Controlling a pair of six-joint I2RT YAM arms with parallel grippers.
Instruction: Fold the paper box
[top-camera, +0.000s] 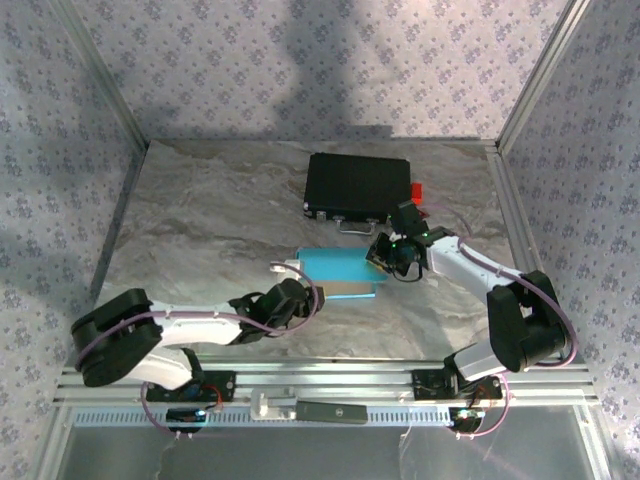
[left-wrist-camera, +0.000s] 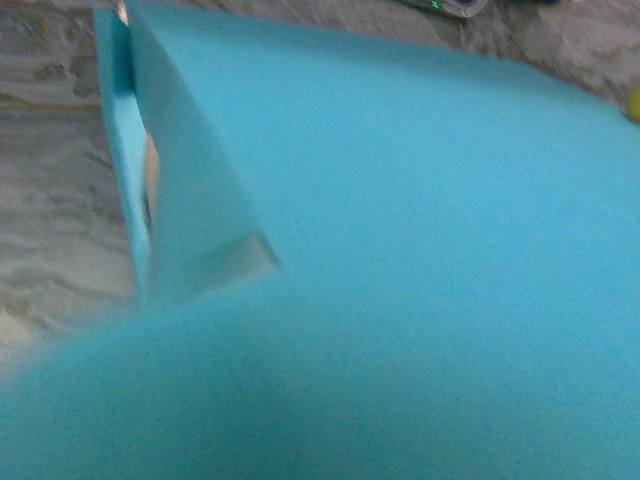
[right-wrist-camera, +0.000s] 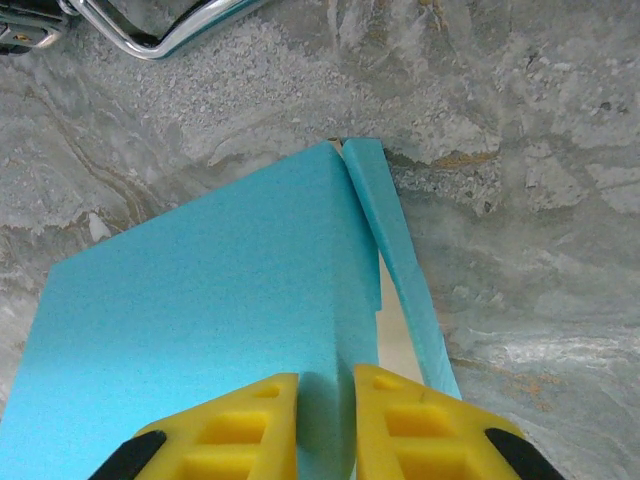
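The box (top-camera: 338, 270) sits mid-table (top-camera: 200, 220), cyan side up, just in front of the black case (top-camera: 358, 187) and between the two arms. It is partly formed.

The right gripper (top-camera: 385, 255) is at the box's right end. On its wrist camera the yellow fingers (right-wrist-camera: 225, 430) stand close together, one on each side of the top panel's edge, and a strip of cyan shows in the narrow gap. That reads as part-open jaws astride the edge, not yet closed on it. Beside them a long side flap (right-wrist-camera: 400, 260) stands slightly away from the body, and pale card shows in the slit.

The left gripper (top-camera: 297, 297) is at the near-left corner. Its camera is pressed up against blue card (left-wrist-camera: 420, 200), with an end flap (left-wrist-camera: 190, 200) angled outward. Its jaws are not visible, so open or closed cannot be told.

The box looks like thin, light card. It will slide on the smooth marble at the slightest push and will crease wherever it is squeezed hard. The panels look stiff only along the scored folds, and the hollow body would buckle under a heavy pinch. The best hold appears to be on edges and flap rims near a crease, with one gripper bracing the body while the other tucks. The loose flaps still need closing.
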